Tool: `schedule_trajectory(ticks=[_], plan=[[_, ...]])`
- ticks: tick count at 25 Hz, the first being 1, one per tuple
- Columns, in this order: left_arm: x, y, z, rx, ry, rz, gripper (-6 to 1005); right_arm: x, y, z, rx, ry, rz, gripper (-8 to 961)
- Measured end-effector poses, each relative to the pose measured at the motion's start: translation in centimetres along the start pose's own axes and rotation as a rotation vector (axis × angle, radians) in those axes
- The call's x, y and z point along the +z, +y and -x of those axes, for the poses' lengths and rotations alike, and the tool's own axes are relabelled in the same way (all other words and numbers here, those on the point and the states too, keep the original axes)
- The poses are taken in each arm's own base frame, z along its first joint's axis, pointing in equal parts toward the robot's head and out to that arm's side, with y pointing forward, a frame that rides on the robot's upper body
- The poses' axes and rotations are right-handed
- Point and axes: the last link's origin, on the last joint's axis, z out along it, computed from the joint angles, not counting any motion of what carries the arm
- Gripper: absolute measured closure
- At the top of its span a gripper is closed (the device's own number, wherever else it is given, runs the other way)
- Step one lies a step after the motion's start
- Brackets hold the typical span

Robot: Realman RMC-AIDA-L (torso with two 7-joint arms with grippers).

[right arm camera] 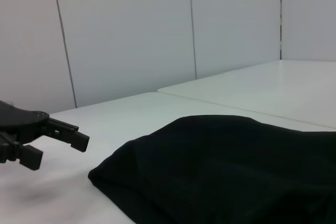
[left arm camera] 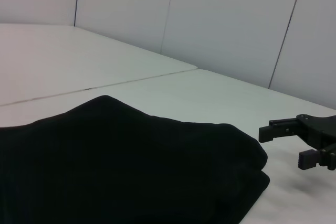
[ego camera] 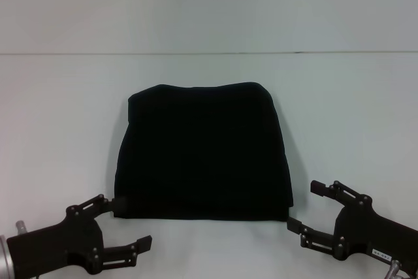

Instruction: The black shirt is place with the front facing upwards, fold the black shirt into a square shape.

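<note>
the shirt [ego camera: 204, 151] is seen folded into a rough square on the white table [ego camera: 59, 115], lying in the middle of the head view, with its far edge slightly narrower than its near edge and no lettering or label exposed. the left gripper [ego camera: 128, 225] is placed at the near left corner of the shirt, low over the table; its fingers are spread, the upper one reaching to the shirt's near left corner, where touch cannot be told, and the lower one pointing across the bare table just in front of the near edge. the right gripper [ego camera: 304, 208] is held beside the near right corner, its fingers also spread apart, with nothing between them; the lower fingertip is seen just beside the corner of the cloth and the upper one a little farther out to the right. nothing is gripped by either gripper. in the left wrist view the shirt [left arm camera: 121, 166] is shown as a low, layered mound with a rounded folded corner, and the right gripper [left arm camera: 287, 145] is seen beyond that corner, apart from the cloth, jaws open. in the right wrist view the shirt [right arm camera: 231, 171] fills the lower part, and the left gripper [right arm camera: 55, 148] is seen off its corner, open and clear of the fabric.
</note>
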Motion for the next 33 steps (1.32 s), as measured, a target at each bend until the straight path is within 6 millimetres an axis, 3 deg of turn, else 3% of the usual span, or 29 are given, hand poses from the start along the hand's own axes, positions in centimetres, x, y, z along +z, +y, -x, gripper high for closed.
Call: schedule_trajectory(ticks=[33], plan=[[0.21,-0.26,-0.9,0.004,0.04,0.003,37,0.41,-0.27,0.54,-0.012,-0.017,0.002,39]])
